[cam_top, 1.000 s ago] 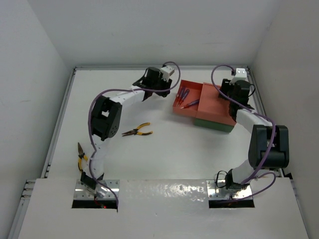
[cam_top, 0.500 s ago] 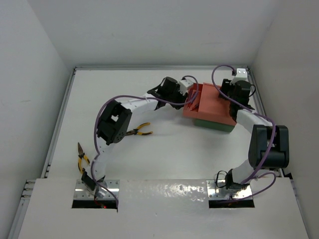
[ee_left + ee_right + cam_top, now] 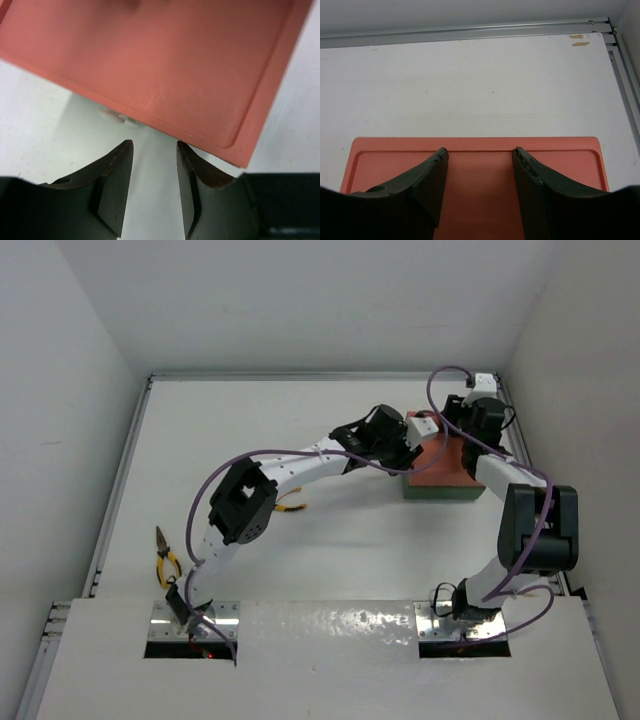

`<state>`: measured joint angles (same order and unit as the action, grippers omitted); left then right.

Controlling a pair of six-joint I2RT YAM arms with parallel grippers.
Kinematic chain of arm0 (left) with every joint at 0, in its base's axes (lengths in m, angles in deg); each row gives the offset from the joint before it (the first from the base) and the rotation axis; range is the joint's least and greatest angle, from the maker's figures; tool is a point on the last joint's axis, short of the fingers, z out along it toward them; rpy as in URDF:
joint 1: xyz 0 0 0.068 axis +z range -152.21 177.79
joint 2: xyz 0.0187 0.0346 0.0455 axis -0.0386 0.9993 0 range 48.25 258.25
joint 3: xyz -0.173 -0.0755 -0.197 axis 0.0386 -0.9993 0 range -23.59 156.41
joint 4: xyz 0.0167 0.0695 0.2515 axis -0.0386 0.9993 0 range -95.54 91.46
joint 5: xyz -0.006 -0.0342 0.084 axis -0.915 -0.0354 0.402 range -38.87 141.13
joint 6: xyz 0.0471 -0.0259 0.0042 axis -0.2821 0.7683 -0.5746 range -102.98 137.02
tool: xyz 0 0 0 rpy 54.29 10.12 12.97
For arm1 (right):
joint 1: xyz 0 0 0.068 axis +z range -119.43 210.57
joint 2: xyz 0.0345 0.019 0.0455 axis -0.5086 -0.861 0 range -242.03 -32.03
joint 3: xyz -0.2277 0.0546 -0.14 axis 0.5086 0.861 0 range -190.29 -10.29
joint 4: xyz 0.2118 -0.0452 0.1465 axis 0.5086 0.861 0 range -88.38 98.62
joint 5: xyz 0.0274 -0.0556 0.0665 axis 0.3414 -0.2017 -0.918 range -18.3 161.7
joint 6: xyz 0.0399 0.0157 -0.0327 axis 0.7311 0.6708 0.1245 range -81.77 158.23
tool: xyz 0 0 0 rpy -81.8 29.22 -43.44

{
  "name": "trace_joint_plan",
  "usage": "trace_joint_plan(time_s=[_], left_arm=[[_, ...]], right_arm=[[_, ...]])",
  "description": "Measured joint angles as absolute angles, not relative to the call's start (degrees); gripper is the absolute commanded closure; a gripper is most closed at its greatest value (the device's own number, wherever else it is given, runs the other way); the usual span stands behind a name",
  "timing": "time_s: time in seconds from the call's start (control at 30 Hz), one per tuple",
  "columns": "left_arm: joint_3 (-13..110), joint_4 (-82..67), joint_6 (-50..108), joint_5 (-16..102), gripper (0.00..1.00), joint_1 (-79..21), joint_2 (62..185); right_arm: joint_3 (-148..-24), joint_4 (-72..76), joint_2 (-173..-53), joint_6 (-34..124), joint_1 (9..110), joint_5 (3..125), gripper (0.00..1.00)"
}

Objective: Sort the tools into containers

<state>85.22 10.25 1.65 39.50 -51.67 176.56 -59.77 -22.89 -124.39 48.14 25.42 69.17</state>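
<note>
Stack at far right of the white tabletop [image 3: 300,410]: shallow orange-red rectangular plastic tray [image 3: 447,462] on top of a dark green tray [image 3: 440,491], of which only the near edge shows. Both arms crowd it. Left tool [image 3: 154,145]: fingers apart, nothing between them, tips just short of the orange-red tray's edge. That edge juts over bare tabletop, shadow beneath. Right tool [image 3: 480,150]: fingers spread over the tray's flat face, nothing pinched; contact with the face cannot be told. No divider and no screwdrivers visible in any view. Two pairs of yellow-handled pliers lie out on the tabletop, one [image 3: 164,558] near the left arm's base, the other [image 3: 292,506] half hidden under the left forearm. Both are well apart from the trays, so sorting looks unfinished. Risks, as judged: a nudge from the left tool on the overhanging edge could skid or tip the top tray off the green one. The two wrists sit close together, so a knock between them is possible. The forearm could sweep the half-hidden pliers aside.
</note>
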Motion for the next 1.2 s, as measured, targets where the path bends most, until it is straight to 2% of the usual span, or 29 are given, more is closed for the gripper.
trace_joint_plan(time_s=[0.3, 0.43, 0.57, 0.67, 0.93, 1.2], left_arm=[[88.37, 12.57, 2.28, 38.36, 0.61, -53.52, 177.94], [81.42, 10.27, 0.75, 38.36, 0.53, -52.36, 174.83], [69.53, 6.58, -4.97, 36.59, 0.33, -48.89, 167.86], [63.26, 2.51, -11.99, 34.12, 0.31, -46.03, 163.84], [71.69, -4.77, -22.88, 27.15, 0.29, -44.54, 173.65], [79.85, -6.67, -21.72, 19.02, 0.29, -44.26, 186.18]], right_arm=[[-63.35, -18.30, -125.57, 48.16, 24.64, 66.20, 0.45], [-63.13, -16.72, -124.54, 47.99, 24.64, 64.78, 0.44], [-62.85, -14.56, -123.25, 47.53, 24.53, 63.34, 0.43], [-62.81, -13.62, -122.77, 47.47, 24.33, 62.16, 0.43], [-62.11, -12.46, -121.53, 47.20, 24.29, 60.96, 0.41], [-61.98, -10.39, -120.35, 46.79, 24.29, 60.80, 0.41]])
